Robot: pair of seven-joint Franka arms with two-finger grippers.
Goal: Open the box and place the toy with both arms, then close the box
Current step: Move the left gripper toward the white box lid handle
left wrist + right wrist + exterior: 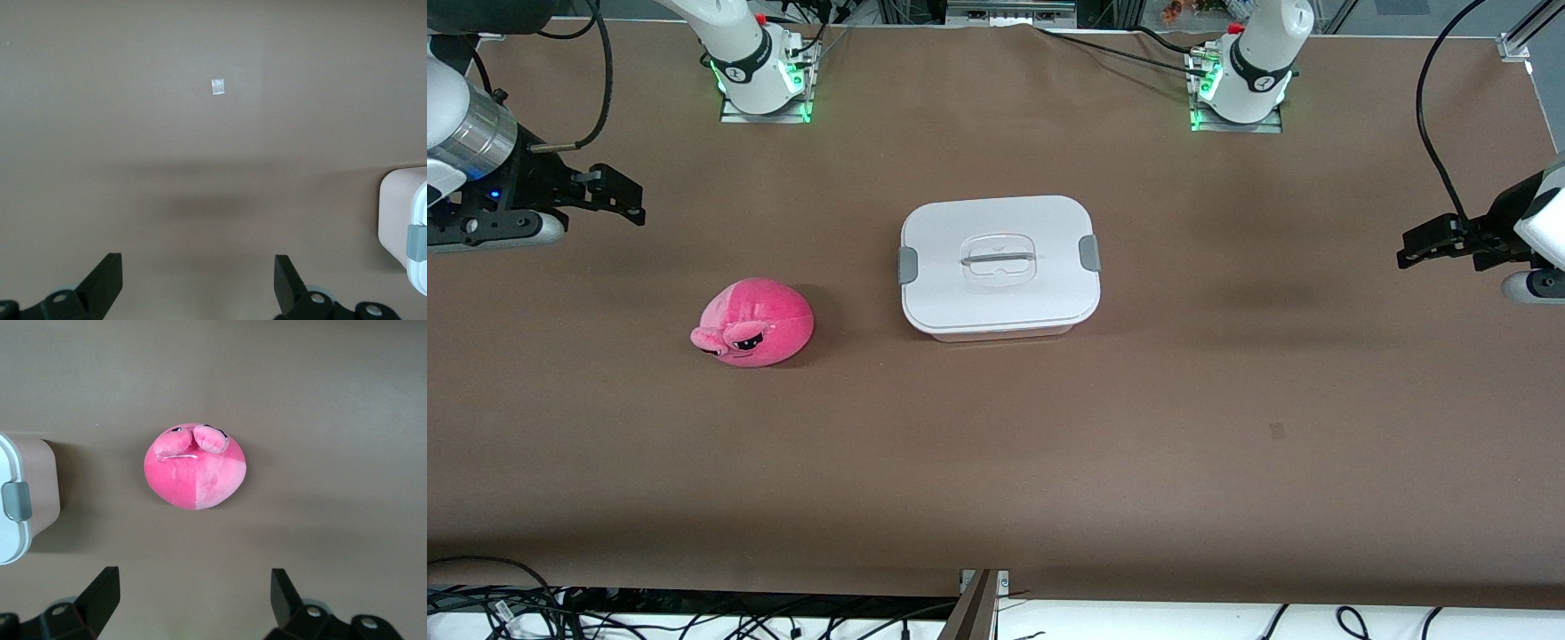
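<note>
The box (1000, 267) sits shut in the middle of the table, with its white lid on, grey side clips and a clear centre handle (1000, 259). The pink plush toy (756, 322) lies on the table beside it, toward the right arm's end and slightly nearer the camera. My right gripper (618, 194) is open and empty in the air at the right arm's end of the table; its wrist view shows the toy (195, 467) and a box end (23, 500). My left gripper (1427, 242) is open and empty in the air at the left arm's end; its wrist view shows a box corner (407, 227).
The brown table cover (1049, 444) is bare around the box and toy. A small pale patch (217, 87) marks the cover, also in the front view (1277, 431). Cables (516, 609) lie past the table's near edge.
</note>
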